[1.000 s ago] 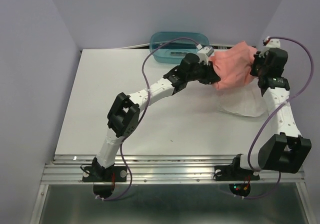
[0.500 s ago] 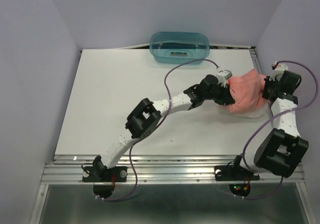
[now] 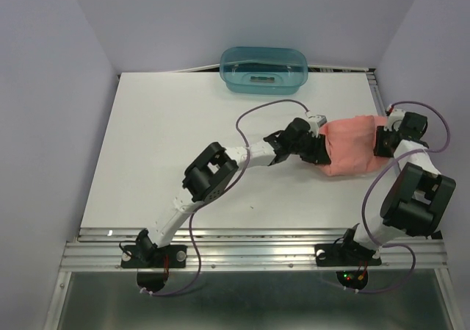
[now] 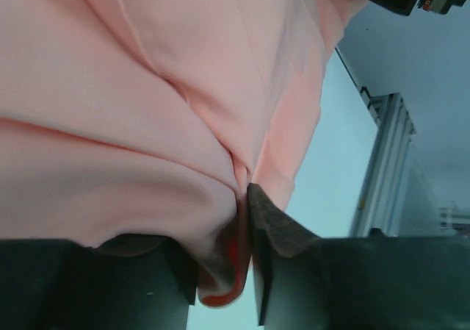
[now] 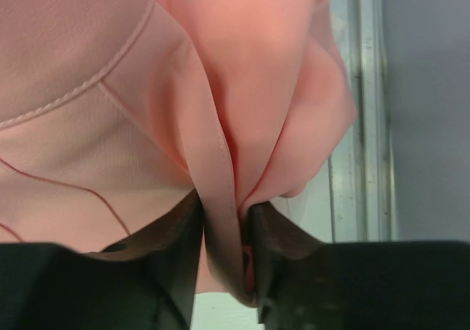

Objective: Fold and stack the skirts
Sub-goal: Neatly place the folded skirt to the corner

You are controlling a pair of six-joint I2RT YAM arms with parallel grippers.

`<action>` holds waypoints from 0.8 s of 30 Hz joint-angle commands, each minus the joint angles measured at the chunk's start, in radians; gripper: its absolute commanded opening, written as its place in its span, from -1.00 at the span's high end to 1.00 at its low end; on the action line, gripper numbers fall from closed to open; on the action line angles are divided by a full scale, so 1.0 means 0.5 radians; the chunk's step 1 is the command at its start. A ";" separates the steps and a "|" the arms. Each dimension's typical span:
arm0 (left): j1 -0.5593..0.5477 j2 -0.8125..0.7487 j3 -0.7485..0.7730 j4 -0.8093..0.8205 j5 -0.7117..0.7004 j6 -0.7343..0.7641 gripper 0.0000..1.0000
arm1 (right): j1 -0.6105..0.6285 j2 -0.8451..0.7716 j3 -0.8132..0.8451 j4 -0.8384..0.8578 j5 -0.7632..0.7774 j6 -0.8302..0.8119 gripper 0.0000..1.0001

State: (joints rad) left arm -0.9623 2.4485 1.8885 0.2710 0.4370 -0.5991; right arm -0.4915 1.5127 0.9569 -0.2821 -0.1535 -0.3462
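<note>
The salmon-pink skirt (image 3: 352, 146) lies bunched in a flat band at the right side of the table (image 3: 183, 139). My left gripper (image 3: 317, 148) grips its left end and my right gripper (image 3: 382, 142) grips its right end, both low at the table. In the left wrist view a hanging fold of the pink skirt (image 4: 147, 109) sits between the nearly closed fingers of the left gripper (image 4: 235, 227). In the right wrist view a hemmed fold of the pink skirt (image 5: 220, 87) fills the gap of the right gripper (image 5: 224, 212). The white skirt is hidden, seemingly under the pink one.
A teal translucent tub (image 3: 264, 69) stands at the table's far edge. A metal rail (image 3: 374, 87) runs along the right edge, close beside the right gripper, seen as the rail (image 5: 360, 87) in the right wrist view. Purple walls close in left and right.
Both grippers came down and toward the near side with the pink skirt, laying it flat over the white skirt. The white cloth showed a second ago and no longer does.
</note>
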 commanded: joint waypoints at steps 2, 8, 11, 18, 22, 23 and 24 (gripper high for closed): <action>0.065 -0.432 -0.178 -0.063 0.071 0.090 -0.01 | -0.057 0.000 0.215 0.089 0.203 -0.026 0.02; 0.139 -0.730 -0.301 -0.149 0.031 0.210 -0.57 | -0.075 0.015 0.439 -0.055 0.236 0.051 -0.73; 0.200 -0.859 -0.387 -0.208 0.001 0.253 -0.85 | -0.075 0.024 0.635 -0.196 0.197 0.079 -0.90; 0.399 -1.460 -0.798 -0.339 -0.208 0.606 -0.97 | -0.075 0.006 1.095 -0.656 -0.345 0.017 -1.00; 0.660 -1.706 -0.817 -0.721 -0.279 0.845 -0.97 | 0.028 0.030 1.387 -1.012 -0.726 0.152 -1.00; 0.791 -1.767 -0.768 -0.820 -0.285 0.900 -0.97 | 0.090 0.036 1.439 -1.055 -0.766 0.195 -1.00; 0.859 -1.786 -0.734 -0.915 -0.279 1.037 -0.97 | 0.160 0.030 1.473 -1.077 -0.779 0.232 -1.00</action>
State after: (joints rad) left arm -0.6632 1.6566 1.4872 -0.0101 0.3428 -0.2714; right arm -0.4973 1.5314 1.5852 -0.6689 -0.3672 -0.2932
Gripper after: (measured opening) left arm 0.986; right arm 0.998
